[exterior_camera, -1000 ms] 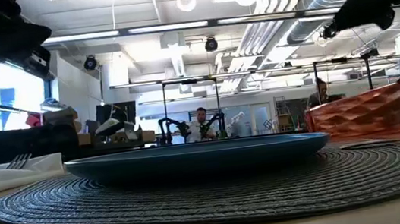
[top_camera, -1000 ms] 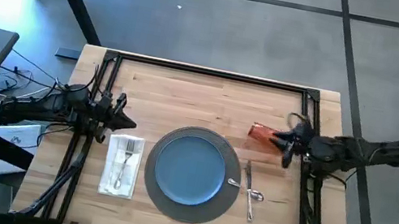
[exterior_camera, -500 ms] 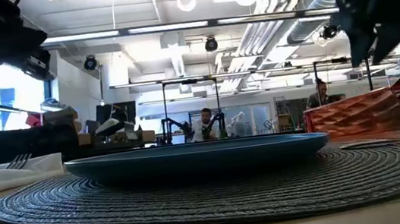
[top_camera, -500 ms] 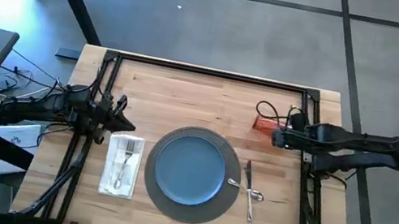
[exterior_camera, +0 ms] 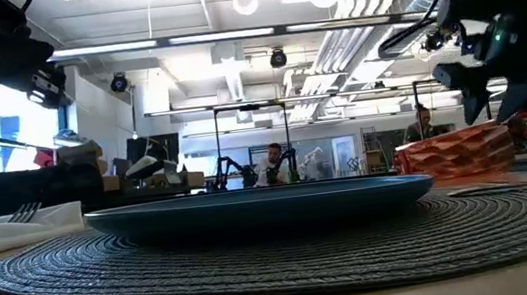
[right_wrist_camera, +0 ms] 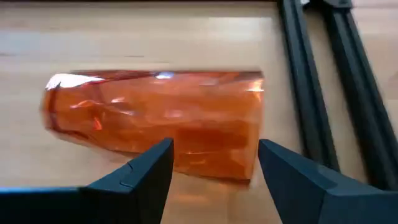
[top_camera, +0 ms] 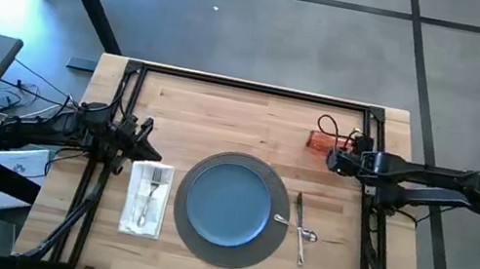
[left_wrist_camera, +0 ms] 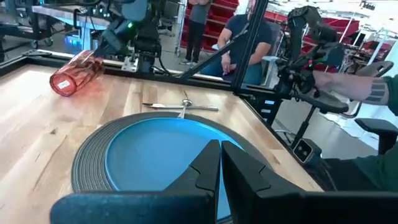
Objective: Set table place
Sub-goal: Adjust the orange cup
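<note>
Right pincer [right_wrist_camera: 214,165] gapes above tipped orange cup [right_wrist_camera: 155,124]; left pincer [left_wrist_camera: 221,165] pressed together

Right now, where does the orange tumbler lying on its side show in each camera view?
High view: orange tumbler upper right of the table, mostly under the right hand.
Low view: far right, behind the placemat.
Left wrist view: upper left.
Right wrist view: centre, beyond the open fingers.
Shared landmark: blue plate, except in the right wrist view.
</note>
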Action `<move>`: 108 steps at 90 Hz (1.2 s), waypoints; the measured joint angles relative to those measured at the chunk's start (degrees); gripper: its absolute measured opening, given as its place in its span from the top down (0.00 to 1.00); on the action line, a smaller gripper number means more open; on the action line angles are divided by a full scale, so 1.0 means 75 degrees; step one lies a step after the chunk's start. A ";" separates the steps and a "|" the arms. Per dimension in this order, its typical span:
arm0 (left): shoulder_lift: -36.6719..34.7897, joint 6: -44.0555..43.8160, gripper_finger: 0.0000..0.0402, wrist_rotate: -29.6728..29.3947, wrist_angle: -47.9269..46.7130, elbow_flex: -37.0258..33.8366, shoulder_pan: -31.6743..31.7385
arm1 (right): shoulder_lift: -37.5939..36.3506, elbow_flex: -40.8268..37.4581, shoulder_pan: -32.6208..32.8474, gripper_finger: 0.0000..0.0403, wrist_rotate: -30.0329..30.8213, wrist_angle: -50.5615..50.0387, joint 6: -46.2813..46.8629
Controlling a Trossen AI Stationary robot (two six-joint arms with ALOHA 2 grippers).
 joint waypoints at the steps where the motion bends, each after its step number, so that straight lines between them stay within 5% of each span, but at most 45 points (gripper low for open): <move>1: 0.0000 0.0007 1.00 0.0000 -0.0010 0.0000 0.0000 | 0.0003 -0.0065 -0.0031 0.45 0.0009 0.0072 -0.0001; 25: 0.0042 0.0499 1.00 -0.0092 0.0216 0.0000 0.0000 | 0.0003 -0.1210 -0.0335 0.45 0.0279 0.3047 -0.1233; 45: 0.0882 0.0262 1.00 -0.1222 0.0661 0.0000 0.0006 | 0.0003 -0.1790 -0.0457 0.45 0.0043 0.5109 -0.3092; 70: 0.3677 0.0078 1.00 -0.2216 0.3013 0.0352 0.0068 | 0.0001 -0.0957 -0.0350 0.45 -0.0564 0.4765 -0.4438; 91: 0.6685 0.0901 1.00 -0.2344 0.3672 0.1872 0.0367 | -0.0002 0.0507 -0.0481 0.45 0.0297 0.3008 -0.4702; 108: 0.8770 0.1573 1.00 -0.2072 0.3683 0.3333 0.0622 | -0.0002 0.0735 -0.1180 0.45 0.0435 0.2153 -0.3940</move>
